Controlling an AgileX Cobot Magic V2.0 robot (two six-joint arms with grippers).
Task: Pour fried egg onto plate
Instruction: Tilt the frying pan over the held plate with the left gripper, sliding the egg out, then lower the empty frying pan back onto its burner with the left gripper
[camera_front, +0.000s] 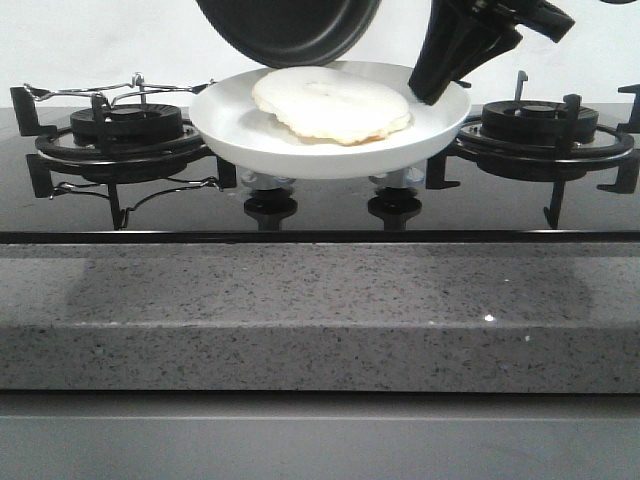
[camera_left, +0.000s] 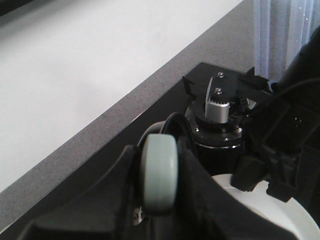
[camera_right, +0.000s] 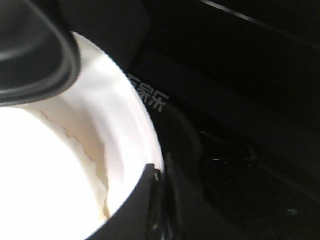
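The white plate (camera_front: 250, 150) hangs above the middle of the stove. The fried egg (camera_front: 330, 105) lies flat on it, pale side up. My right gripper (camera_front: 437, 85) is shut on the plate's right rim; in the right wrist view its fingers (camera_right: 160, 200) pinch the rim (camera_right: 130, 115) beside the egg (camera_right: 40, 175). The black pan (camera_front: 290, 25) is tilted above the plate's back edge and looks empty. My left gripper (camera_left: 158, 200) is shut on the pan's grey-green handle (camera_left: 159, 175). The pan's edge also shows in the right wrist view (camera_right: 35, 55).
Black burner grates stand to the left (camera_front: 120, 125) and right (camera_front: 540, 125) of the plate. Two knobs (camera_front: 270, 208) (camera_front: 394, 208) sit below it on the glass hob. A grey stone counter edge (camera_front: 320, 310) runs along the front. A white wall is behind.
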